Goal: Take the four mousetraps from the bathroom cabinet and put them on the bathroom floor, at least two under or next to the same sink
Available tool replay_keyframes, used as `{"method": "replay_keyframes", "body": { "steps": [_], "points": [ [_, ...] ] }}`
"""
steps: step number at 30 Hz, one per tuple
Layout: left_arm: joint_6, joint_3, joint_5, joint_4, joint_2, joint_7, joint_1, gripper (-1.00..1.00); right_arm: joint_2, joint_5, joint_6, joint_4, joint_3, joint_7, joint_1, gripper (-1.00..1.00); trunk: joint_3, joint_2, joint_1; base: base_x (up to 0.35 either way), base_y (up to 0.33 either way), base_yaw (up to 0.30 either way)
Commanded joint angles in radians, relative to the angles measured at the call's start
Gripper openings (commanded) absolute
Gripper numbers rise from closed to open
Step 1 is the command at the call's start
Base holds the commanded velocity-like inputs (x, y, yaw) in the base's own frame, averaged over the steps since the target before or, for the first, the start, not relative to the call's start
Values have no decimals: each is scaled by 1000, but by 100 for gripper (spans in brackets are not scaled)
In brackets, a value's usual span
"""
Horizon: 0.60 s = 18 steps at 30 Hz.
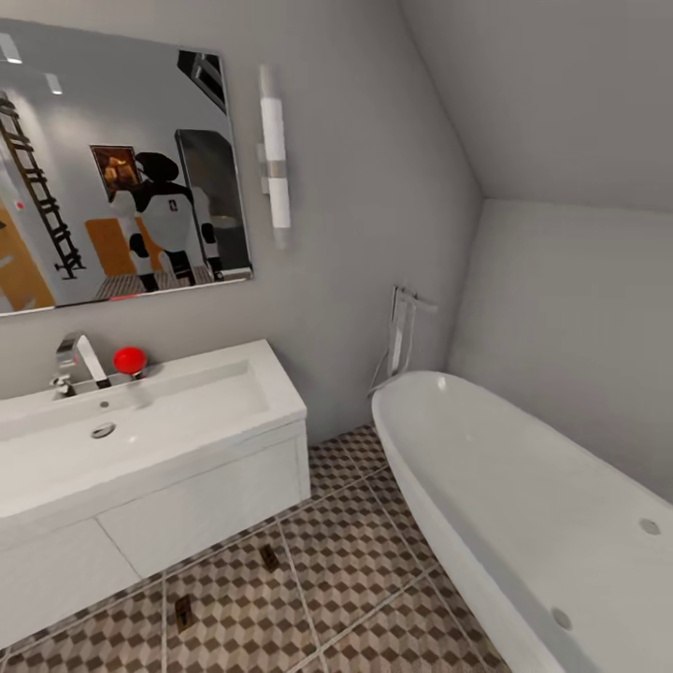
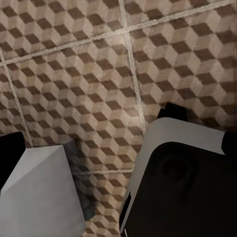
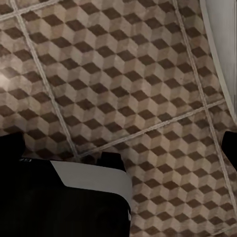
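Mousetraps, two (image 1: 269,558) (image 1: 184,612), lie on bathroom floor (image 1: 355,551) just before the sink (image 1: 140,411), satisfying the sink condition. State of either tool: cannot tell.

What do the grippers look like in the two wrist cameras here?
The left gripper and the right gripper each appear as two plain matte black fingers with blunt, squared tips, cut off at opposite edges of the wrist view. No cables are visible.

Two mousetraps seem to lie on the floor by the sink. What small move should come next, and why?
Probably turn the base toward the cabinet: two mousetraps already lie on the bathroom floor beside the sink, and the left gripper and right gripper look open and empty.
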Motion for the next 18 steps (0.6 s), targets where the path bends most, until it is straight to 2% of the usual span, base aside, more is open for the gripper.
{"method": "replay_keyframes", "body": {
  "steps": [1, 18],
  "points": [
    [2, -9, 7, 1, 0, 1, -1, 100, 0, -10, -5, 2, 8, -2, -1, 100, -1, -1, 0, 0, 0, -299],
    [2, -9, 7, 1, 0, 1, -1, 100, 1, -11, -5, 2, 8, -2, -1, 100, 9, -1, 0, 0, 0, -299]
  ]
}}
